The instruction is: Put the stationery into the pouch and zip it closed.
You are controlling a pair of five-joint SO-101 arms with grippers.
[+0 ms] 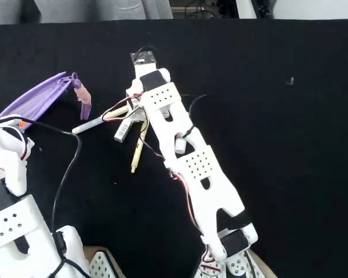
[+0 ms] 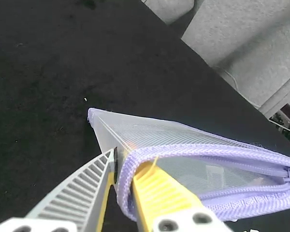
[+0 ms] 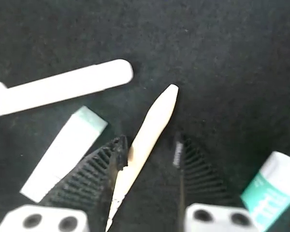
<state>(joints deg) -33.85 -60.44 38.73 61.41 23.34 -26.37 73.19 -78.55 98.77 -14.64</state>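
Now left hand (image 2: 128, 162) clamps the pouch (image 2: 193, 140) rim; right hand (image 3: 150, 144), half-open, straddles pencil (image 3: 157, 115).

Ends of the pouch (image 2: 193, 142) and the white pen (image 3: 63, 88) beyond their pictures' edges.

Your pouch (image 2: 198, 147) has a clear, finely ribbed plastic body and a rough purple woven cloth zip band. The table (image 1: 290, 145) wears a matt black, slightly fuzzy cloth. The left gripper (image 2: 128, 162) is ridged grey and yellow plastic, the right gripper (image 3: 150, 142) ridged black plastic. The pen (image 3: 63, 87) is smooth white plastic, the pointed stick (image 3: 154, 118) pale, matt and wood-like, and the eraser (image 3: 63, 152) has a matt, paper-like sleeve.
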